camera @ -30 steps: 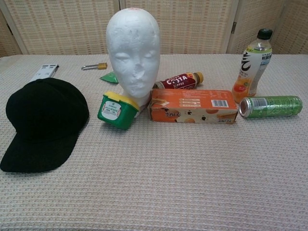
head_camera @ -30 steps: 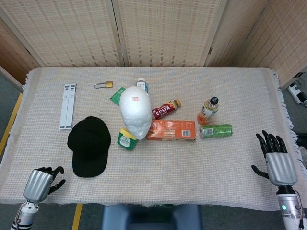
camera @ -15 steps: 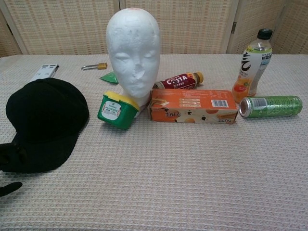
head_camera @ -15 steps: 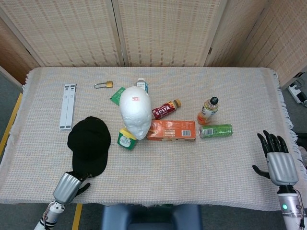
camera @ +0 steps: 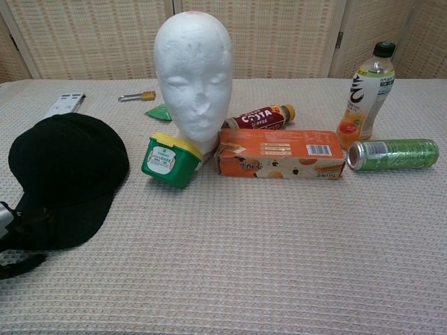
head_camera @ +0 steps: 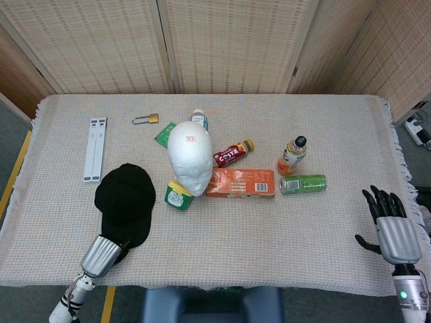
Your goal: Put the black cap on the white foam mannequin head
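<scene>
We see our left hand (head_camera: 102, 254) low at the near desk edge, fingers reaching forward; its grip cannot be judged. Our right hand (head_camera: 394, 231) hovers far opposite, fingers spread, holding nothing.

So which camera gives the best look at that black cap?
The head view: it shows the whole black cap from above, lying flat left of the mannequin head, with the left hand at its brim. The chest view shows the cap side-on at the frame's left, its brim edge partly hidden by that hand's dark fingers.

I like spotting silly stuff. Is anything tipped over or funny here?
Yes. The green can and the coffee bottle lie on their sides, and the green tub sits tilted against the foam head.
</scene>
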Motion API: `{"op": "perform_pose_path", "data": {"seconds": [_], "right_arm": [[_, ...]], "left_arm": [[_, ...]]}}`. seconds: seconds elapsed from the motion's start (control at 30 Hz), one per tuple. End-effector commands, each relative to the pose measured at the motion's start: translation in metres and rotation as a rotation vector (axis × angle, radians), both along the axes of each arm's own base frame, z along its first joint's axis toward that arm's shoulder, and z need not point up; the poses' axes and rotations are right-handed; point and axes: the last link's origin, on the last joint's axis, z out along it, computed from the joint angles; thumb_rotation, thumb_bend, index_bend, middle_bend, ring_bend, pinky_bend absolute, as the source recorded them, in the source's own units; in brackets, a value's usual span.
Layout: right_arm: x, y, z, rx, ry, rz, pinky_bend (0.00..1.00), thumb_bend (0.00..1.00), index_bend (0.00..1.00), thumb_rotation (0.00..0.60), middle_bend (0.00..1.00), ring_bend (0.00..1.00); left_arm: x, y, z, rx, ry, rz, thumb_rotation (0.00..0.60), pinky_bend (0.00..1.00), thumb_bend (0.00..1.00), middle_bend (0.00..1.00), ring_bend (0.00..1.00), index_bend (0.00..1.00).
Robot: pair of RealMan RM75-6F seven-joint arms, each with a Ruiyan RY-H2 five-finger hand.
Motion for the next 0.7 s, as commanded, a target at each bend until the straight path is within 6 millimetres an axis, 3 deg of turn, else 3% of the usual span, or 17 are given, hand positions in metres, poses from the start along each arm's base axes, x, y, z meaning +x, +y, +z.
{"op": "perform_pose_path", "data": {"seconds": [0.03, 0.4, 0.7], "right_arm": [[0.001, 0.001, 0.000, 0.004, -0.004, 0.001, 0.00, 0.12, 0.00, 0.600, 0.00, 0.00], [0.002, 0.004, 0.000, 0.021, 0.001, 0.007, 0.00, 0.12, 0.00, 0.600, 0.00, 0.00], [0.003, 0.006, 0.000, 0.037, -0.002, 0.011, 0.00, 0.12, 0.00, 0.600, 0.00, 0.00]], "left_arm": [[-0.002, 0.003, 0.000, 0.004, 0.011, 0.015, 0.600, 1.00, 0.29, 1.00, 0.98, 0.52], [-0.006, 0.019, 0.009, 0.051, 0.021, 0.049, 0.600, 1.00, 0.33, 1.00, 0.98, 0.52], [-0.001, 0.035, 0.022, 0.120, -0.034, 0.050, 0.600, 1.00, 0.41, 1.00, 0.98, 0.66]]}}
